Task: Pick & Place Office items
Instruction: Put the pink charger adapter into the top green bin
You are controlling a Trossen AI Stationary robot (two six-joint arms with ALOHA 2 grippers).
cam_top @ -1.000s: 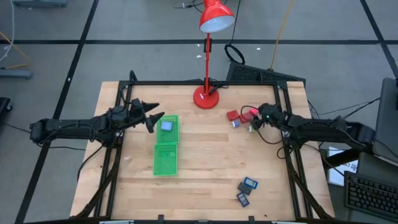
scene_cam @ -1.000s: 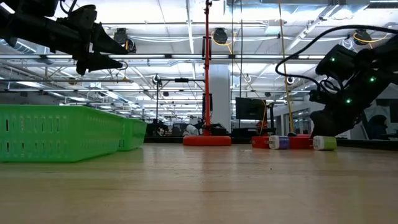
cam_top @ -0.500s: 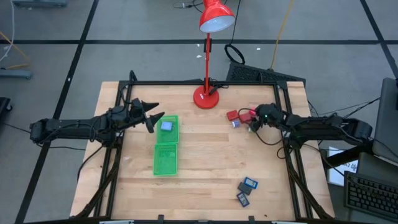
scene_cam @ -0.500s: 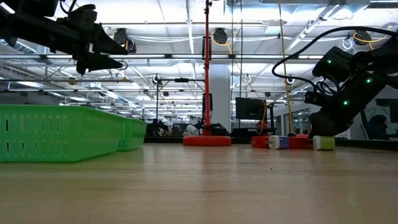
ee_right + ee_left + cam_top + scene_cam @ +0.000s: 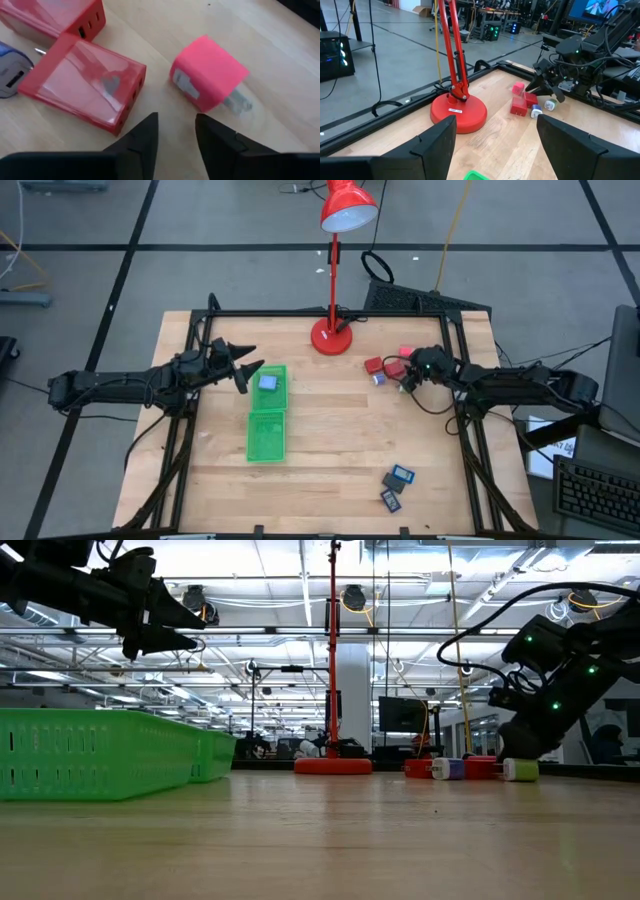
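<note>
My right gripper [image 5: 175,135] is partly open, with only a narrow strip of bare wood showing between its fingers. It points slanting down at the table between a clear red block [image 5: 85,85] and a pink plug cube [image 5: 207,72] that lies on its side. Another red block [image 5: 55,15] and a blue piece [image 5: 10,75] lie just beyond. This cluster [image 5: 385,365] sits at the far right. My left gripper [image 5: 245,365] hangs open in the air over the far end of the green tray [image 5: 266,430], where a blue item [image 5: 268,382] lies.
The red desk lamp stands on its base [image 5: 331,337] at the far middle, its head above. Two dark rectangles with blue faces [image 5: 401,476] [image 5: 391,499] lie near the front right. A small whitish piece [image 5: 550,105] rests by the red blocks. Bare wood spans the middle.
My right gripper has tipped a little farther down toward the red blocks and its fingers have drawn closer together with nothing between them. The pink cube now lies a little toward the far edge from the fingers, apart from the red blocks.
</note>
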